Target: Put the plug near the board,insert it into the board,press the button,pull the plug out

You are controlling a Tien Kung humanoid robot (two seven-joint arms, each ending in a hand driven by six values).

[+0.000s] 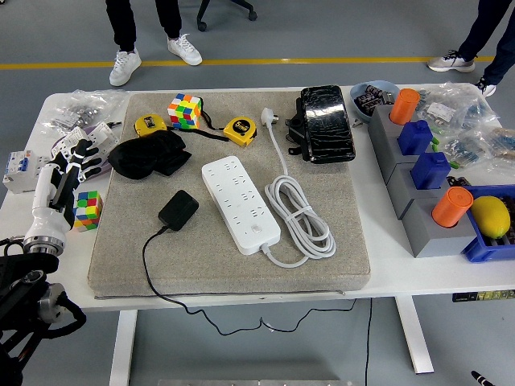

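Note:
A white power strip (240, 201) lies on the grey mat (322, 265), its white cord (299, 215) coiled to its right. The black plug adapter (178, 210) sits on the mat just left of the strip, its black cable trailing over the mat's front edge. My left hand (71, 173), white with black finger segments, hovers at the table's left edge just beyond a small colour cube (87, 208), fingers spread and holding nothing. It is well left of the plug. The right hand is out of view.
On the mat's far side lie a black cloth (149, 153), two yellow tape measures (241, 129), a colour cube (184, 110) and a black pouch (326, 122). Grey blocks with blue and orange pieces (422, 173) and a lemon (490, 215) stand right. People's legs show beyond the table.

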